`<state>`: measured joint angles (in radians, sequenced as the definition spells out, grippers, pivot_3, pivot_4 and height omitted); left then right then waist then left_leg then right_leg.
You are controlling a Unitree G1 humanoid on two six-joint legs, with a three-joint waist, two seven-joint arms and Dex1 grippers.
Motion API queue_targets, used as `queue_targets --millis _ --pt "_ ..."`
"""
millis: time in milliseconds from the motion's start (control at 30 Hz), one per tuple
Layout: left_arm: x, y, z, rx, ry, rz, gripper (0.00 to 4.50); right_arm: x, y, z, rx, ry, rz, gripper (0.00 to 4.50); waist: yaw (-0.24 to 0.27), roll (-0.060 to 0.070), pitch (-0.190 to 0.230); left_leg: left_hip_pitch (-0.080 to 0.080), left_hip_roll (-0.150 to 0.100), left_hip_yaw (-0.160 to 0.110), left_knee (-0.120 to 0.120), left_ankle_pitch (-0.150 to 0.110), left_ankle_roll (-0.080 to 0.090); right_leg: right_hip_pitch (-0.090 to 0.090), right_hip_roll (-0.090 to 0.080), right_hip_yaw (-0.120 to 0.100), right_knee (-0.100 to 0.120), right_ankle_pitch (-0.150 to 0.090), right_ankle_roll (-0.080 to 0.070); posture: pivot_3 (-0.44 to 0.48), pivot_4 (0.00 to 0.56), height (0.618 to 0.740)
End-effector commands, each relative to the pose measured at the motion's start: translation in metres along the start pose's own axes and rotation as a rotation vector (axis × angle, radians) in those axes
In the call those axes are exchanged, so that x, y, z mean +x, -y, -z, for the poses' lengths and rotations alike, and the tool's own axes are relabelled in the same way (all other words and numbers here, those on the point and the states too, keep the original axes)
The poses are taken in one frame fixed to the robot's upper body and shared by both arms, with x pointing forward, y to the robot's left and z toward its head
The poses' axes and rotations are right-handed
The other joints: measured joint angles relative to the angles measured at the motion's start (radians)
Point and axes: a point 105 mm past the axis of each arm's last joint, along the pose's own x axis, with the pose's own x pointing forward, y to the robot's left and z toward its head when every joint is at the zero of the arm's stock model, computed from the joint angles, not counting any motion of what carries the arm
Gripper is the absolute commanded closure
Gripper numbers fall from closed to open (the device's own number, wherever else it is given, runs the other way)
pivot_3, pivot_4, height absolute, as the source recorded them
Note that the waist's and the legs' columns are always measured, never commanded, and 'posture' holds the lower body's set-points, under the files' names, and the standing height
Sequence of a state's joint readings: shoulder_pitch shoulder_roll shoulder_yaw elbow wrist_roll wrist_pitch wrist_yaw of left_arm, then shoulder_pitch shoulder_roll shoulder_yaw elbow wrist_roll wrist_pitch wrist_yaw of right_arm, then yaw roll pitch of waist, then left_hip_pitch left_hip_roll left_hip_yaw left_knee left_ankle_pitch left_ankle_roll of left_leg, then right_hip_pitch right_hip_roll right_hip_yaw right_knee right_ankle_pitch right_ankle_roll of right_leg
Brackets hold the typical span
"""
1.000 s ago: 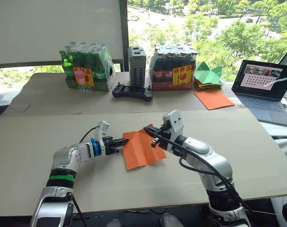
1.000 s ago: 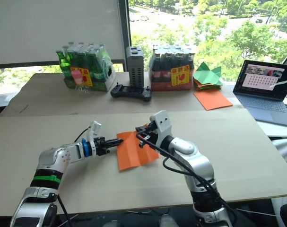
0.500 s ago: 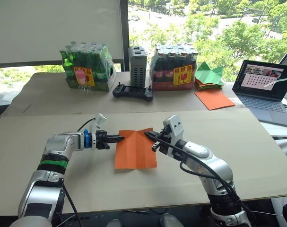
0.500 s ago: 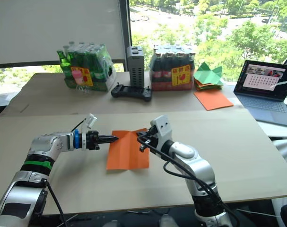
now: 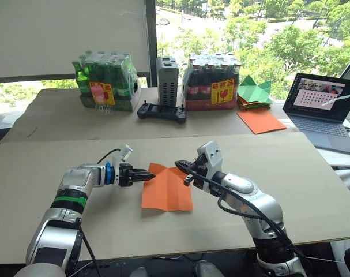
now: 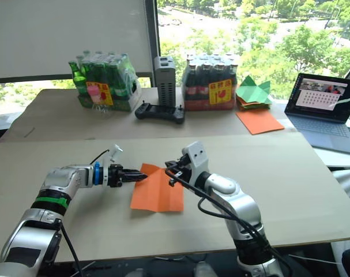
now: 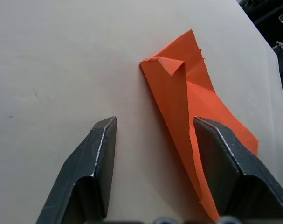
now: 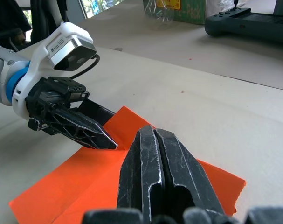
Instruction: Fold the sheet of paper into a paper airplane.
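Note:
The sheet of paper (image 5: 166, 189) lies on the near table as a bright-orange, roughly rectangular piece with a centre crease and one small folded corner (image 7: 171, 65). No paper airplane is in view. My left gripper (image 5: 149, 174) stands open at the sheet's left corner. One of its fingers (image 7: 227, 163) is over the paper's edge and the other rests on bare table. My right gripper (image 8: 155, 135) is shut, its tips at the sheet's far right corner (image 5: 179, 166), with nothing seen between them.
On the far table stand a pack of green bottles (image 5: 105, 81), a grey box (image 5: 167, 72), a black controller (image 5: 161, 111) and a pack of dark bottles (image 5: 212, 81). Green paper shapes (image 5: 254, 92), a larger orange sheet (image 5: 260, 121) and a laptop (image 5: 322, 101) sit at the right.
My left gripper has opened at the sheet's left corner. The sheet, lifted and tilted a second ago, now lies slightly turned, with its far left corner raised. The right gripper stays shut.

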<state>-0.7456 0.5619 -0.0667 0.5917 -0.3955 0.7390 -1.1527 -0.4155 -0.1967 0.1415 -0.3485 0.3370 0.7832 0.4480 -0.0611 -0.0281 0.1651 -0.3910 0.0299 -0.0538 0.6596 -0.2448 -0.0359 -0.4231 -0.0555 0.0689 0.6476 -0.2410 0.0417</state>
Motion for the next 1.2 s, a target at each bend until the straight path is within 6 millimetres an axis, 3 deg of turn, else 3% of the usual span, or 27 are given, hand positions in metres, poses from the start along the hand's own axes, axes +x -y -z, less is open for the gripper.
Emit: queue_targets --millis 33,167,267,333,433,500,633,1000,1200 --pt "-0.016 0.000 -0.037 0.034 0.124 -0.016 1.72 -0.003 -0.006 -0.011 -0.013 0.044 -0.016 4.50 0.000 0.000 0.000 0.000 0.000 0.000 0.000 0.000 0.000 0.000 0.000 0.000 0.000 0.000 0.000 0.000 0.150 0.740" --pt "-0.033 0.009 -0.069 0.043 0.242 0.012 1.72 -0.003 -0.006 -0.010 -0.008 0.042 -0.016 4.50 0.000 0.000 0.000 -0.001 0.000 0.000 0.000 0.000 0.000 0.000 0.000 0.000 0.000 0.000 0.000 0.000 0.150 0.740" --pt "-0.044 0.032 -0.089 0.104 0.296 0.080 1.72 -0.004 -0.006 -0.008 -0.006 0.039 -0.012 4.50 -0.002 0.000 0.000 -0.001 0.000 0.000 0.000 0.000 0.000 0.000 0.000 0.000 0.000 0.000 0.000 0.000 0.150 0.740" --pt "-0.046 0.052 -0.093 0.139 0.300 0.145 1.72 -0.004 -0.005 -0.008 -0.003 0.040 -0.009 4.50 -0.002 0.000 0.000 -0.001 0.000 0.000 0.000 0.000 0.000 0.000 0.000 0.000 0.000 0.000 0.000 0.000 0.150 0.740" --pt "-0.042 0.085 -0.075 0.201 0.232 0.265 2.55 -0.003 -0.004 -0.009 0.002 0.047 -0.003 4.50 -0.004 0.000 0.000 -0.001 0.000 0.000 0.000 0.000 0.000 0.000 0.000 0.000 0.000 0.000 0.000 0.000 0.150 0.740" --pt "-0.036 0.091 -0.060 0.226 0.179 0.275 3.21 -0.003 -0.003 -0.010 0.006 0.052 0.003 4.50 -0.006 0.000 0.000 0.000 0.000 0.000 0.000 0.000 0.000 0.000 0.000 0.000 0.000 0.000 0.000 0.000 0.150 0.740" --pt "-0.016 0.080 -0.026 0.280 0.060 0.195 4.47 -0.002 0.000 -0.011 0.009 0.059 0.022 4.50 -0.004 0.000 0.000 0.001 0.001 0.000 0.000 0.000 0.000 0.000 0.000 0.000 0.001 0.000 0.000 0.000 0.150 0.740" --pt "0.009 0.048 0.020 0.348 -0.050 0.063 4.47 -0.003 0.009 -0.012 -0.017 0.058 0.077 4.50 0.001 0.000 0.000 0.000 0.000 0.000 0.000 0.000 0.000 0.000 0.000 0.000 0.000 0.000 0.000 0.000 0.150 0.740" --pt "0.017 0.035 0.032 0.372 -0.089 0.036 4.47 -0.002 0.011 -0.013 -0.009 0.066 0.089 4.50 0.002 0.000 0.000 0.000 0.000 0.000 0.000 0.000 0.000 0.000 0.000 0.000 0.000 0.000 0.000 0.000 0.150 0.740"
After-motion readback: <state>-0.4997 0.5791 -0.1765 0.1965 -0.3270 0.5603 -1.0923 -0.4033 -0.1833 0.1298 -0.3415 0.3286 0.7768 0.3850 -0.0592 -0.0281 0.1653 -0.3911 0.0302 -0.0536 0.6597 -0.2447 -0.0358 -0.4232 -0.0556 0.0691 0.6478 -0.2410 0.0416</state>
